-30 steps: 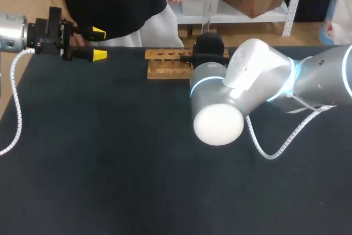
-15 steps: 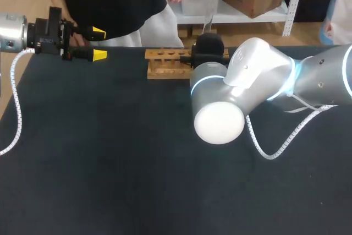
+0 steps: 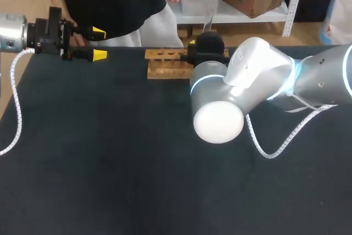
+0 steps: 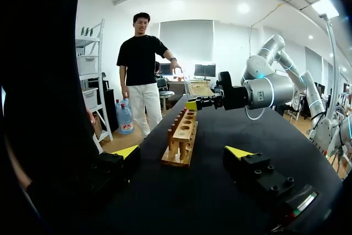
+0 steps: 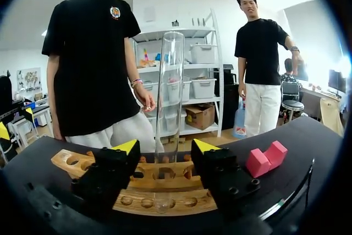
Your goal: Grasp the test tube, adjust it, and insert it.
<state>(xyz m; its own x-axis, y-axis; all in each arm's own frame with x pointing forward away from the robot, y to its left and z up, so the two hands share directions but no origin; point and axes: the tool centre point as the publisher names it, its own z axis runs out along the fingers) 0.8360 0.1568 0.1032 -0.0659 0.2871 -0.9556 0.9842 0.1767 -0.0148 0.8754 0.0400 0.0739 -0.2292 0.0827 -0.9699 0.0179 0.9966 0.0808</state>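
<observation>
**Right pincer** [image 5: 165, 147]: your two black fingers with yellow tips stand spread. They grip nothing, and a sliver of gap shows on either side of the tube between them.

**Clear glass test tube** [image 5: 169, 81]: it stands upright between the right pincer's fingers and rises well above their tips. Its rounded lower end sits down in the rack beneath the pincer.

**Light wooden rack with rows of round holes** [image 5: 71, 160]: it lies crosswise just under and ahead of your right pincer, on the black table [image 3: 110, 163].

**Pink notched block** [image 5: 267, 158]: it rests on the table beside the right pincer, beyond one finger and apart from the rack.

**Left pincer** [image 3: 99, 42]: your fingers are parted and empty. The rack lies endwise ahead of them, well apart, and the right pincer is over its farther part.
</observation>
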